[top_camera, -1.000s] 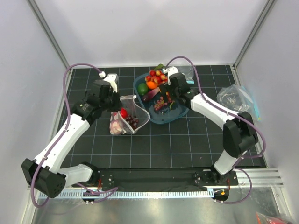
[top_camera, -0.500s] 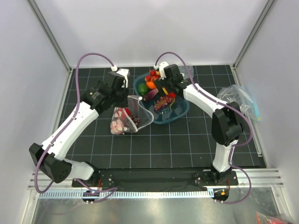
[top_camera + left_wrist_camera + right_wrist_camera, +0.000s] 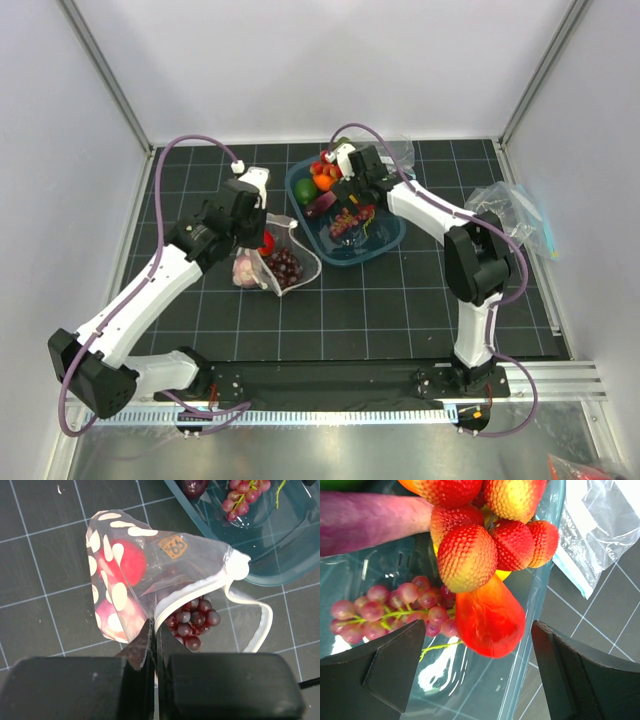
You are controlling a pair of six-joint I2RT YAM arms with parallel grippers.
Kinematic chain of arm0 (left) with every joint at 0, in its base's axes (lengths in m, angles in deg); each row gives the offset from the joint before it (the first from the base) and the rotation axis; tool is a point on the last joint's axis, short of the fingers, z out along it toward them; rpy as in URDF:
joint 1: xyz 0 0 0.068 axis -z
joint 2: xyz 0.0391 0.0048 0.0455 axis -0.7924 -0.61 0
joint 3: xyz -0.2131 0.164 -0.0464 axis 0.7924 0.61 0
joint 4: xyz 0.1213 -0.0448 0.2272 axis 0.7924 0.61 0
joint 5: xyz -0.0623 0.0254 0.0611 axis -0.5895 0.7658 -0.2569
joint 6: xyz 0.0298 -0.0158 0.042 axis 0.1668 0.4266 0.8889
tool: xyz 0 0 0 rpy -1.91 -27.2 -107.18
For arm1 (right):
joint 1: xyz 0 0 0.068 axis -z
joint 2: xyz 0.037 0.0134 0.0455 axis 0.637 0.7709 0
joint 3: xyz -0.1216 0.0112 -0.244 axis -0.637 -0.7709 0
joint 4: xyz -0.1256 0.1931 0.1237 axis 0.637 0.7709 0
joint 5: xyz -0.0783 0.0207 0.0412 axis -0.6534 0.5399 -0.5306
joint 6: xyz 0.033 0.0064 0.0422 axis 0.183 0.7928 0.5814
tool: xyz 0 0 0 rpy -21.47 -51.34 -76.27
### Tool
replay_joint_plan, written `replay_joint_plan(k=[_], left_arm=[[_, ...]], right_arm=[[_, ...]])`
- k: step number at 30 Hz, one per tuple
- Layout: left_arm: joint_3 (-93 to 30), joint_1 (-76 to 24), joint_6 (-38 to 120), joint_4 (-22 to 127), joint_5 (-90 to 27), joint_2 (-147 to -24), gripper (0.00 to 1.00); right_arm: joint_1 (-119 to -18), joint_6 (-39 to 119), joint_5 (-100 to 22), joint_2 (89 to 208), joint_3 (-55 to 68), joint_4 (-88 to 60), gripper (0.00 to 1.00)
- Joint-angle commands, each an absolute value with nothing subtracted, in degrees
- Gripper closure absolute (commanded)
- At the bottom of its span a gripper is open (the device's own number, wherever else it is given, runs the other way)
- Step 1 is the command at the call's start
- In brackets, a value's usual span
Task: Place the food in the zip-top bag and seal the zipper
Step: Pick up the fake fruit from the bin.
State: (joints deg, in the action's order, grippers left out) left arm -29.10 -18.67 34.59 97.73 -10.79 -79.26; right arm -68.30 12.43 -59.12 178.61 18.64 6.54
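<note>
The zip-top bag (image 3: 268, 258) with white dots lies on the mat left of the tray, its mouth open. In the left wrist view (image 3: 150, 555) it holds the red tomato (image 3: 131, 562), the dark grape bunch (image 3: 192, 621) and the pink onion (image 3: 107, 617). My left gripper (image 3: 258, 232) is shut on the bag's mouth edge (image 3: 154, 639), on the white zipper strip (image 3: 268, 616). My right gripper (image 3: 352, 190) is open and empty above the blue tray (image 3: 388, 243), its jaws either side of a red-orange fruit (image 3: 490, 617).
The tray (image 3: 540, 585) holds strawberries (image 3: 467, 555), a pink grape bunch (image 3: 395, 602), a purple piece (image 3: 370, 517) and an orange and a green fruit. Plain clear bags lie at the right (image 3: 508, 208) and behind the tray (image 3: 398, 150).
My left gripper barely moved with the bag edge, and the bag lies much as before. My right gripper shifted slightly down over the tray.
</note>
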Motion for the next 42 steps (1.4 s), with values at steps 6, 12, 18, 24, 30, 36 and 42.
replay_joint_plan(k=[6, 12, 18, 24, 30, 36, 42], left_arm=[[-29.5, -18.5, 34.8, 95.6, -4.6, -78.5, 1.00], [-32.2, -18.4, 34.8, 97.3, -5.7, -80.0, 1.00], [-40.4, -16.2, 33.5, 106.0, -3.9, -84.1, 1.00], [-38.6, -15.1, 34.3, 104.1, -2.5, -84.3, 1.00], [-35.4, -14.9, 36.4, 99.9, -3.5, -82.1, 1.00], [-31.7, -14.9, 37.1, 97.0, -5.2, -78.2, 0.99], [-28.2, -14.9, 37.1, 95.2, -5.1, -76.7, 1.00]], right_arm=[[-67.5, 10.1, -64.6, 182.1, 20.9, 3.4, 0.12], [-67.4, 10.1, -69.4, 182.8, 20.1, 1.4, 0.39], [-67.3, 12.6, -69.6, 177.2, 14.7, -1.9, 0.61], [-67.4, 15.9, -66.5, 168.7, 10.4, -0.3, 0.67], [-68.2, 20.2, -60.1, 158.5, 5.2, 2.4, 0.71], [-73.3, 22.7, -49.0, 146.7, 0.5, 4.6, 0.73], [-79.6, 21.6, -37.5, 143.0, 4.5, 13.9, 0.72]])
